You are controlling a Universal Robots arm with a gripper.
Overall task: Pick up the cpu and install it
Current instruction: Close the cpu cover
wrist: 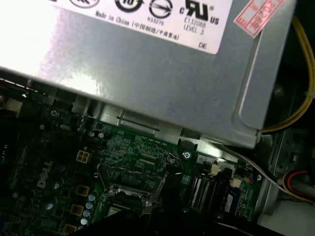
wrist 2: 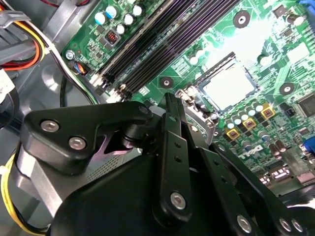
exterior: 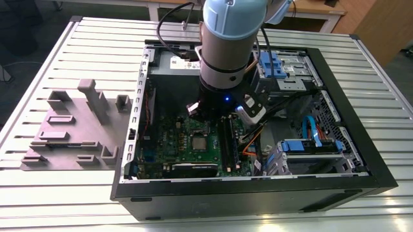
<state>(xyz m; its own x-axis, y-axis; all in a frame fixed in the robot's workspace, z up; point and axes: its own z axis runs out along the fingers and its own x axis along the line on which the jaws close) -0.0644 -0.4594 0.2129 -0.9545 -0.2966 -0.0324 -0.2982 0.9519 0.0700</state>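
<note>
Locate small flat silvery-grey square cpu [wrist 2: 229, 87] inside silver rectangular metal socket frame [wrist 2: 212, 68], apparently lying level within it. Note black linkage gripper [wrist 2: 177, 110] hanging above and just beside that frame; jaws shut together, empty. Judge step as seating, probably near completion. Keep travel plumb over frame, hold chip edges parallel to frame sides, apply no sideways load. Stay clear of long black memory slots [wrist 2: 147, 46] and small round capacitors [wrist 2: 238, 121] beside frame, since likely to snag or crack under contact.
</note>
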